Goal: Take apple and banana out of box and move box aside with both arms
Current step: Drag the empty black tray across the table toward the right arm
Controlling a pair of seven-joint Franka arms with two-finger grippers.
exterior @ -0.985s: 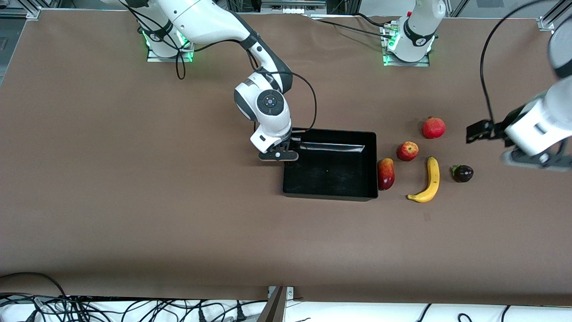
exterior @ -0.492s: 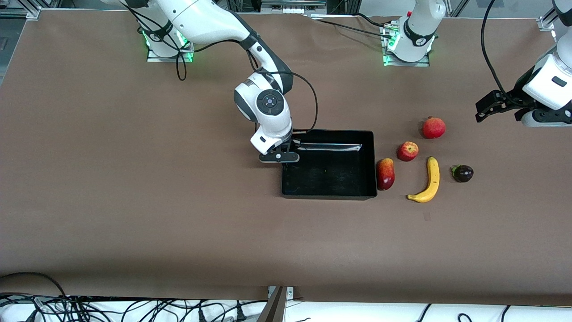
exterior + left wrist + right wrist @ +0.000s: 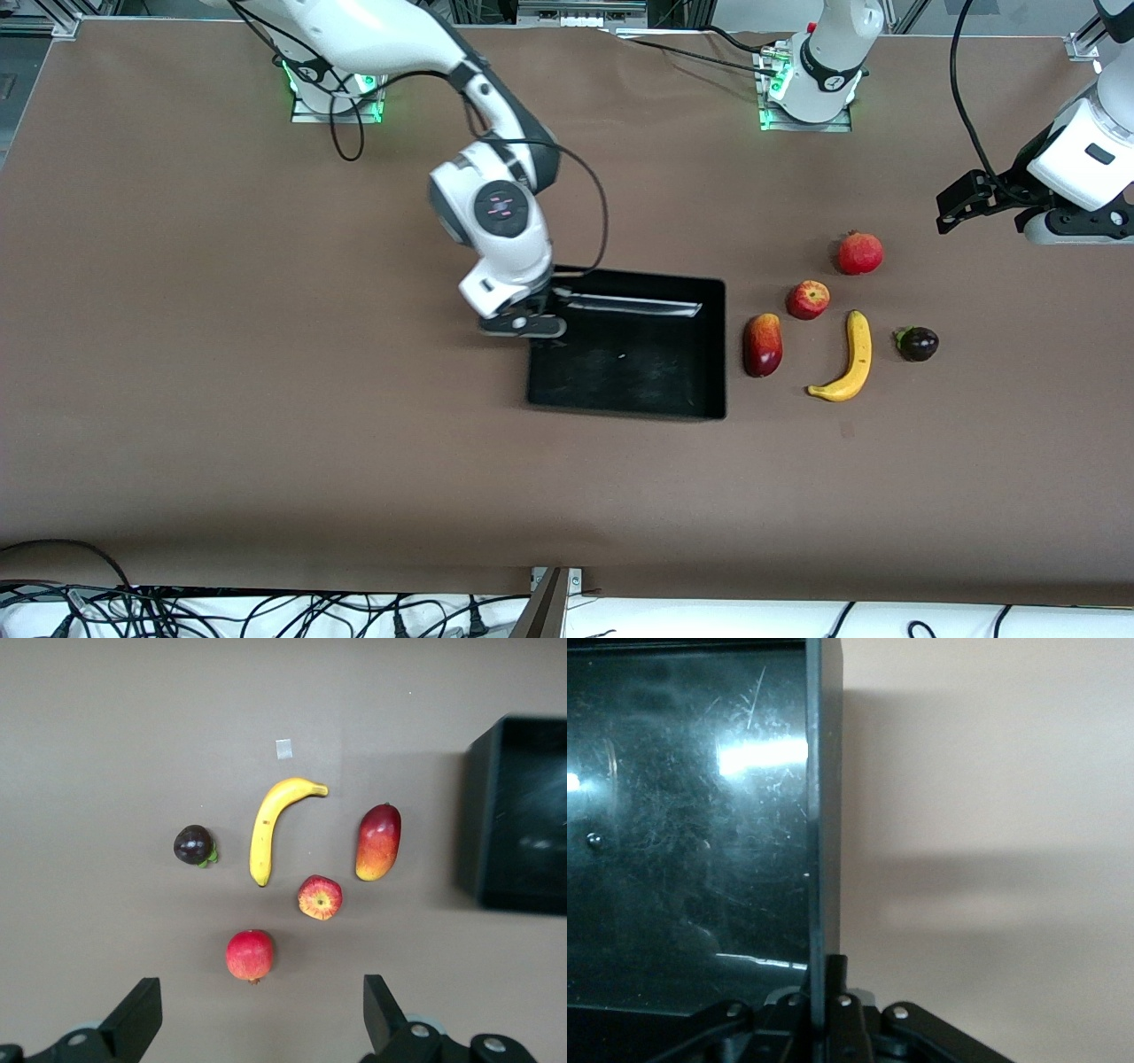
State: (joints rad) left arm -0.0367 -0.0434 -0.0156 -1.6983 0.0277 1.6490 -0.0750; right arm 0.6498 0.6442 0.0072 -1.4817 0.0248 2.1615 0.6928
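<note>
The black box (image 3: 700, 354) lies mid-table, empty. My right gripper (image 3: 524, 324) is shut on the box's wall (image 3: 819, 815) at the end toward the right arm. The banana (image 3: 850, 359) and the apple (image 3: 808, 299) lie toward the left arm's end, with the mango (image 3: 763, 345) nearest the box, the pomegranate (image 3: 859, 253) and the dark purple fruit (image 3: 917, 344). My left gripper (image 3: 957, 206) is open and empty, up over the table beside the pomegranate (image 3: 250, 955). The left wrist view shows the banana (image 3: 270, 826), apple (image 3: 320, 897), mango (image 3: 378, 842) and purple fruit (image 3: 193, 845).
The brown table (image 3: 266, 399) is bare around the box and fruits. A small pale mark (image 3: 283, 749) lies on the table nearer the front camera than the banana. Cables hang along the front edge.
My right gripper has dragged the box toward the right arm's end, away from the mango. My left gripper rose from beside the purple fruit and now hovers still.
</note>
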